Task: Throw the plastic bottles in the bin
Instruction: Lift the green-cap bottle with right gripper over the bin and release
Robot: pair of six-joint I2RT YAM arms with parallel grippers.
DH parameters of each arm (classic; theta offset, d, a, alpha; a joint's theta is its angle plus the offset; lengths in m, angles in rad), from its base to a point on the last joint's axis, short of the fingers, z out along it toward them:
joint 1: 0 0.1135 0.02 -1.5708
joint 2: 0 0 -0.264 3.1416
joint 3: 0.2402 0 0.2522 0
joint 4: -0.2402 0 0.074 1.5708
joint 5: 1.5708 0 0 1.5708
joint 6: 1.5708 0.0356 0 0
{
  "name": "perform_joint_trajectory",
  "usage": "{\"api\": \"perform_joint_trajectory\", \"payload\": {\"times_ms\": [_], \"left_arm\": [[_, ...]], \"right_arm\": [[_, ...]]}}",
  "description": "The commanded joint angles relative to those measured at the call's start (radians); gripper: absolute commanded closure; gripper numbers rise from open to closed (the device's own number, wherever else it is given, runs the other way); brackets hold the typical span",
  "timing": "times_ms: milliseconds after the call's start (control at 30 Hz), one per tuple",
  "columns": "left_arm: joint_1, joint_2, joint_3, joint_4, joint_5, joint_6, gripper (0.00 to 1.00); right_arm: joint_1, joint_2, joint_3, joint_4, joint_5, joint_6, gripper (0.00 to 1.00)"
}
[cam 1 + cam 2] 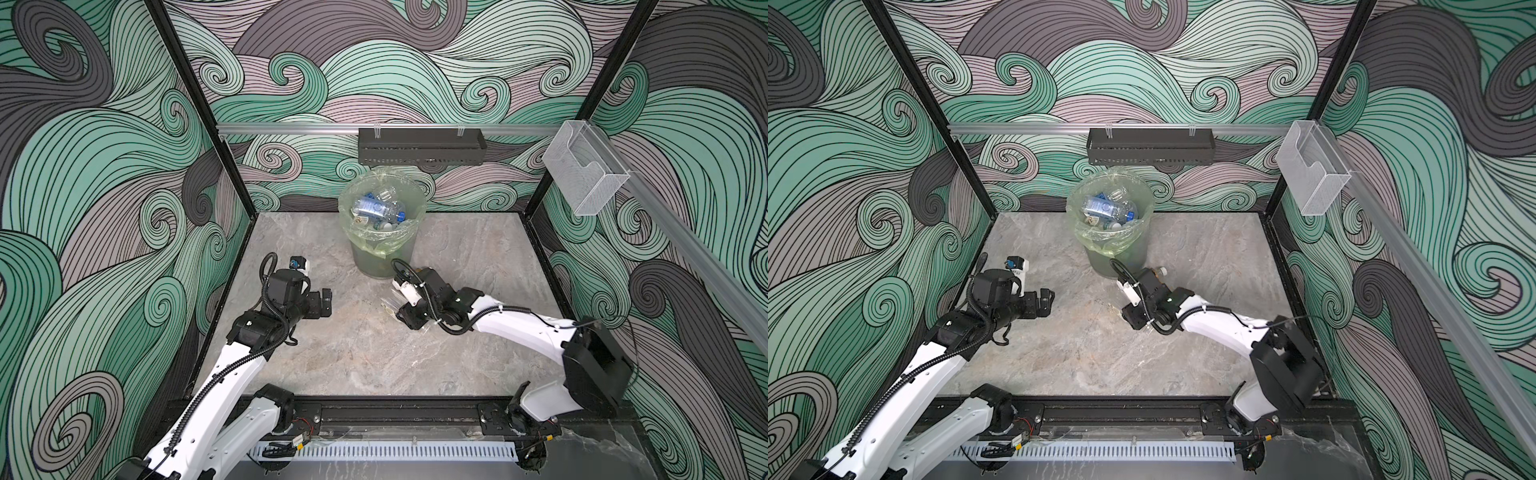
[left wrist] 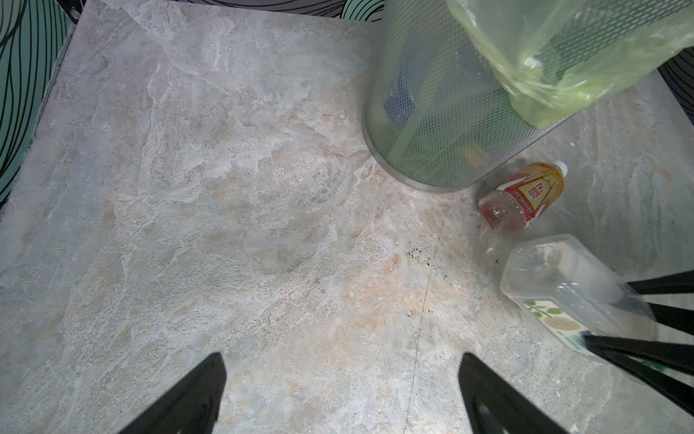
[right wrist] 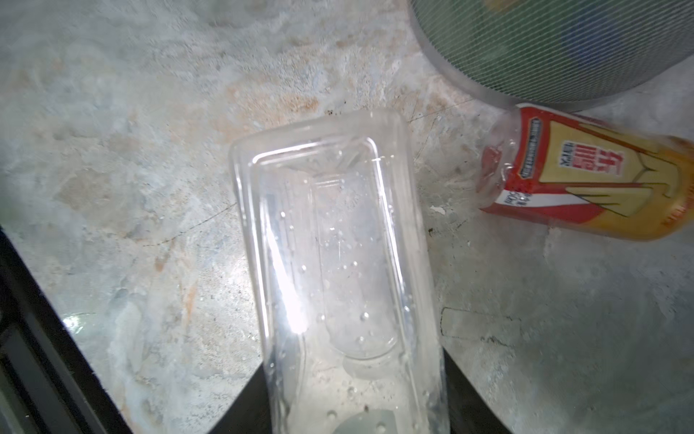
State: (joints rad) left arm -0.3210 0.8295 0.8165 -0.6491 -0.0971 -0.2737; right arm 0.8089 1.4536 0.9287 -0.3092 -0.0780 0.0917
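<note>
- The right gripper (image 3: 356, 370) has its jaws drawn in on the two flat flanks of the clear bottle (image 3: 323, 244), towards its neck end. The left gripper (image 2: 341, 360) stands wide apart and empty over the bare table (image 2: 187, 188).
- The clear bottle is held near the bin, lifted clear of the table.
- Empty but for droplets, it should be light, thin-walled and slippery, so a hard squeeze may buckle it.
- The amber bottle (image 2: 522, 195) lies just beside the bin's foot. It is round and may roll, so the labelled middle looks best to grip.
</note>
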Motion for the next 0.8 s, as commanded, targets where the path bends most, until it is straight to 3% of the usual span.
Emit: {"api": "perform_joint_trajectory", "payload": {"times_ms": [0, 200, 433, 567, 700, 733, 767], "left_arm": [[0.007, 0.011, 0.007, 0.023, 0.014, -0.012, 0.01], [0.007, 0.014, 0.004, 0.029, 0.020, -0.018, 0.01], [0.007, 0.022, 0.009, 0.048, 0.029, -0.032, 0.01], [0.007, 0.016, 0.003, 0.057, 0.039, -0.033, 0.01], [0.008, 0.014, 0.002, 0.051, 0.048, -0.029, 0.01], [0.007, 0.010, 0.004, 0.047, 0.049, -0.030, 0.01], [0.007, 0.004, 0.006, 0.041, 0.049, -0.028, 0.01]], "right_arm": [[-0.023, -0.095, -0.057, 0.006, 0.014, 0.052, 0.49], [-0.048, -0.272, -0.075, -0.107, 0.030, 0.071, 0.51], [-0.049, -0.339, 0.125, -0.195, 0.021, -0.037, 0.49], [-0.081, -0.199, 0.379, -0.201, -0.021, -0.158, 0.50], [-0.141, 0.101, 0.781, -0.209, -0.122, -0.241, 0.53], [-0.151, 0.193, 0.898, -0.220, -0.132, -0.252, 0.51], [-0.154, 0.267, 1.008, -0.233, -0.127, -0.260, 0.42]]}}
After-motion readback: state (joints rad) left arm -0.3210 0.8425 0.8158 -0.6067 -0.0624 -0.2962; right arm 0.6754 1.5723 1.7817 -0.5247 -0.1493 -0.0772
